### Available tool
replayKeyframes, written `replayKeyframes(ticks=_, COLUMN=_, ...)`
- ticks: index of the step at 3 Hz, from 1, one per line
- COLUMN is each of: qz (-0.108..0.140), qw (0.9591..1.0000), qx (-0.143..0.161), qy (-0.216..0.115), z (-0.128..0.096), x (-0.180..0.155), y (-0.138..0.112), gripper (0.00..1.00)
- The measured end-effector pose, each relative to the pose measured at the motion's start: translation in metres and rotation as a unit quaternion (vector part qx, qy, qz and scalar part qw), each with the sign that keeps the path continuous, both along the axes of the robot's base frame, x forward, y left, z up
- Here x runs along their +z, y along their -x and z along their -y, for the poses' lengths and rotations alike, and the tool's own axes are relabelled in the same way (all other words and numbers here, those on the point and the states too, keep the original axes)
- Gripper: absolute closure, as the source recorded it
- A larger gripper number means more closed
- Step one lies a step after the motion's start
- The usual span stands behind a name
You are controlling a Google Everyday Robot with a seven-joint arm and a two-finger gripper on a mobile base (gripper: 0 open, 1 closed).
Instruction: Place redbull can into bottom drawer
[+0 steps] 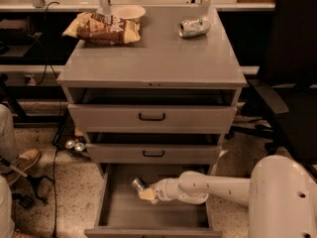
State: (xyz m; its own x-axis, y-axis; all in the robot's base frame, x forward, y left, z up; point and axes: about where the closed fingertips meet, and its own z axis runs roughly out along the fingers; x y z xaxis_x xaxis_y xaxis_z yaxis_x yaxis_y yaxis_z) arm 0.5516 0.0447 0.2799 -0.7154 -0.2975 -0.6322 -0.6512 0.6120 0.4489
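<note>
The bottom drawer (124, 214) is pulled out, showing a flat grey floor and low side walls. My white arm reaches in from the right, and my gripper (147, 192) hangs inside the drawer over its middle. It is shut on the redbull can (138, 185), a slim can whose shiny metal top points up and to the left. The can is tilted and held just above the drawer floor.
The grey cabinet top (153, 58) holds a chip bag (104, 29), a white bowl (128, 11) and a stubby silver can with green marks (194, 27). Two wider drawers with black handles (151, 117) sit above. A black chair (292, 83) stands at the right, a shoe (22, 160) at the left.
</note>
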Motion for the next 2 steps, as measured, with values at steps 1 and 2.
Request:
replayKeyframes(ticks=1, qz=0.022, qw=0.9993, qx=-0.026, qy=0.015, z=0.017, x=-0.031, y=-0.029, gripper=0.82)
replayKeyframes(ticks=2, qz=0.017, qw=0.9989, qx=-0.038, qy=0.021, z=0.025, x=-0.077, y=-0.051, gripper=0.51)
